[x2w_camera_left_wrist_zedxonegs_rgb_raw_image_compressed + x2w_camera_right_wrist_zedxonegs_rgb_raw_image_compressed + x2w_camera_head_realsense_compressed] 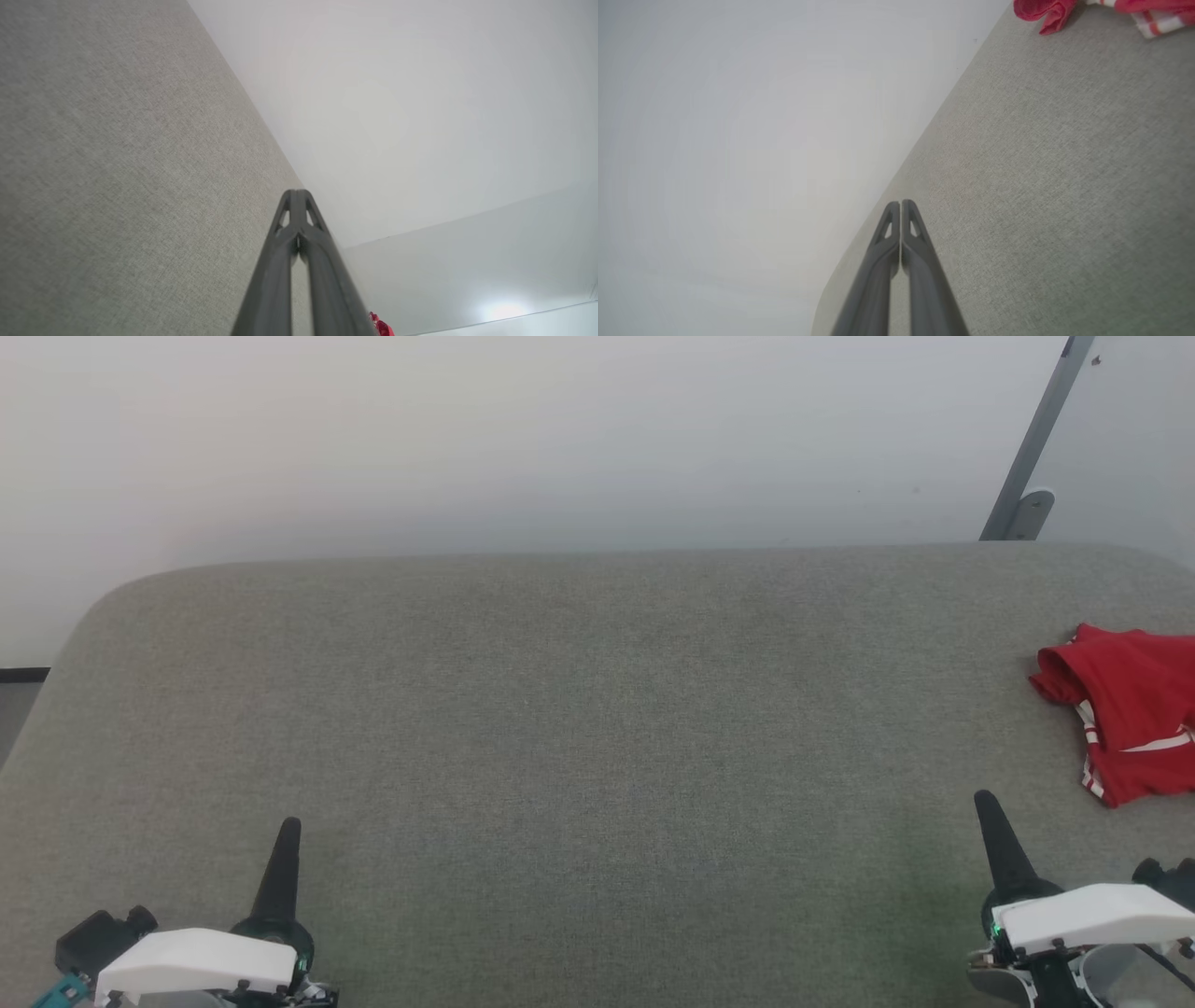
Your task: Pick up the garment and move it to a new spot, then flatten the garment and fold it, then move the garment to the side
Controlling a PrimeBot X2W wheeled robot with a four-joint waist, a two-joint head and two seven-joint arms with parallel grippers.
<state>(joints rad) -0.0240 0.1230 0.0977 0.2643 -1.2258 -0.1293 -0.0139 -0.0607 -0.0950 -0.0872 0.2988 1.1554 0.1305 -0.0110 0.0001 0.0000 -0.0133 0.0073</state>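
Grey fabric-topped desk [579, 709], pale wall [467, 439] behind. One garment [1130, 709], crumpled red with white-striped trim, lies at the desk's right edge (partly cut off in the head view). Two grippers: left gripper [290, 831] and right gripper [985, 800], each with fingers pressed together, holding nothing; the right one is near the garment.

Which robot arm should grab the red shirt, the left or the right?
Probably the right. The right claw is close to the garment, while the left claw is far on the other side.
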